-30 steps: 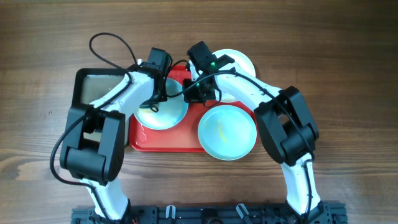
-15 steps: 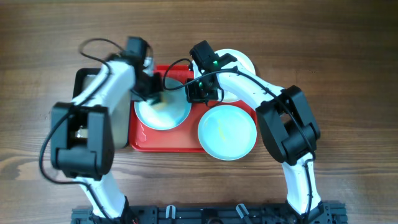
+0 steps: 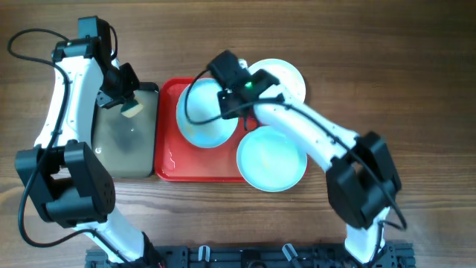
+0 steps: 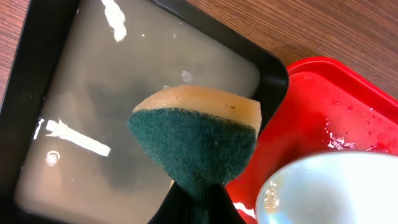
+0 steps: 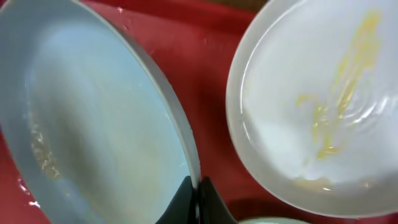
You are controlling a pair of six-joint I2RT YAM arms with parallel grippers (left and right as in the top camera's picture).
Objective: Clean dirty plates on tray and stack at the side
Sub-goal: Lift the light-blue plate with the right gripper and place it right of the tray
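Looking down from overhead, the left arm is parked over the black tray, which sits on the worktop right up against the left side of the red tray. The black one is full of cloudy water. The left jaws are pressed tight on a sponge: green scrubby side faces the wrist cam, tan foam behind it, and the bottom is squeezed to a narrow neck where they pinch it. It hangs above the water, can't tell if it's touching.

The right arm reaches across to the middle of the red tray, and the right jaws are pinching the rim of a mint-blue plate. In the wrist view the two fingers meet right on the edge. That plate looks tipped rather than flat, over the left half of the red tray, with some faint yellowish specks inside.

The white plate is at the far right corner, hanging over the tray's rim, with a yellow smear across it. The other mint-blue plate sits at the near right corner, just beside the white one, poking past the front edge
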